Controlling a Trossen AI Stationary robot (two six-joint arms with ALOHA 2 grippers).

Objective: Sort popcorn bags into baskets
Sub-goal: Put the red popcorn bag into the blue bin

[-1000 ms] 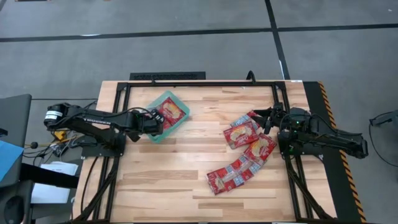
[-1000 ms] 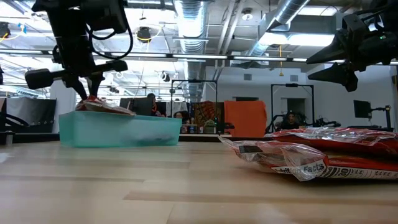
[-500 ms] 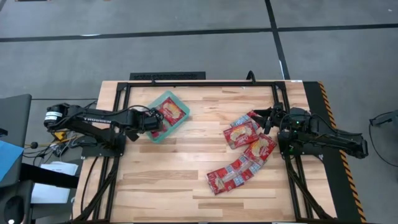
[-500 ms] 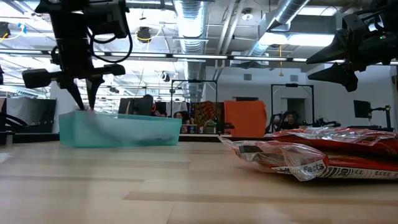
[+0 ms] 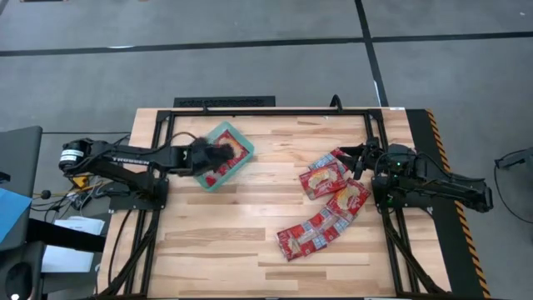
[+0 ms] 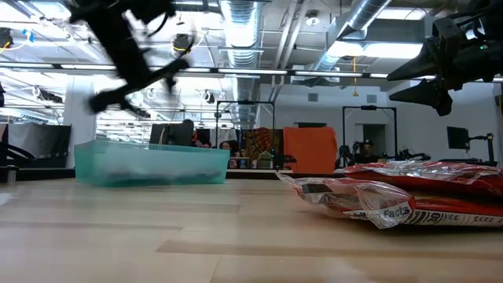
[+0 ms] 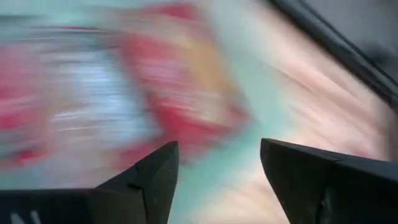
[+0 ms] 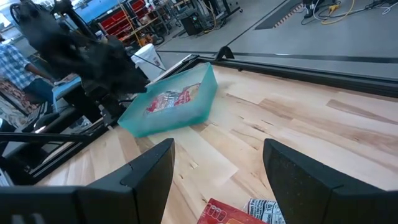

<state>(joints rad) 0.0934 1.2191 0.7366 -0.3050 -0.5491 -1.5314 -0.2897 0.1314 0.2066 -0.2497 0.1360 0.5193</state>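
I see the teal basket (image 5: 210,180) near the table's far left part, with at least one popcorn bag (image 5: 234,148) lying flat inside it; the right wrist view shows red packets (image 8: 173,99) through the basket's open top. The remaining bags (image 5: 325,179) lie in a loose overlapping spread on the right side of the table, well apart from the basket, with one more (image 5: 310,235) nearer the front edge.

My left gripper (image 5: 218,154) is over the basket, blurred in the high and low views, so I judge it is mid-move. In the left wrist view its fingers (image 7: 144,180) stand apart with nothing between them, so I take the drop-off as done. My right gripper (image 5: 358,158) hangs just beside the far end of the spread, jaws apart and empty in its own wrist view.

The step in hand is clearing away from the basket. Next I need a grasp on one loose bag; I would pick a top packet at a free edge, since the overlap risks dragging its neighbours.
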